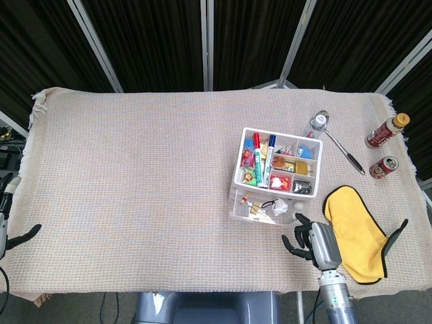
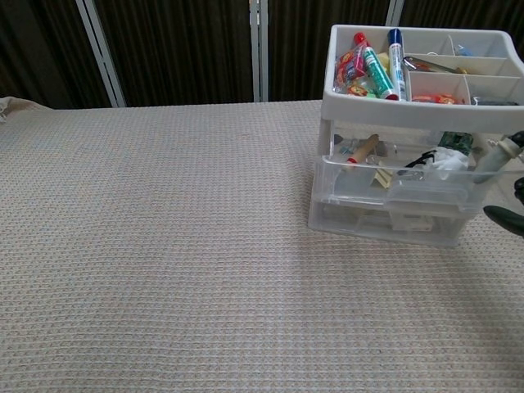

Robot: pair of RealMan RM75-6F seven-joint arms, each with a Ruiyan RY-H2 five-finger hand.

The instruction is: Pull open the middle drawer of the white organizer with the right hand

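The white organizer [image 1: 277, 158] stands right of centre on the table, its top tray full of markers and small items. Its clear middle drawer [image 1: 262, 206] juts out toward me with small items inside; in the chest view its front [image 2: 409, 178] stands out past the lower drawer. My right hand [image 1: 312, 241] hovers just right of the drawer's front corner, fingers apart, one fingertip at that corner; contact is unclear. The chest view shows only its dark fingers [image 2: 506, 218] at the right edge. My left hand [image 1: 20, 235] is at the table's near-left edge, with some fingers showing.
A yellow cloth [image 1: 354, 233] lies right of my right hand. Behind the organizer are a metal utensil with a black handle and a small clear bottle [image 1: 318, 121]. A brown bottle [image 1: 386, 130] and a can [image 1: 383, 167] stand near the table's right edge.
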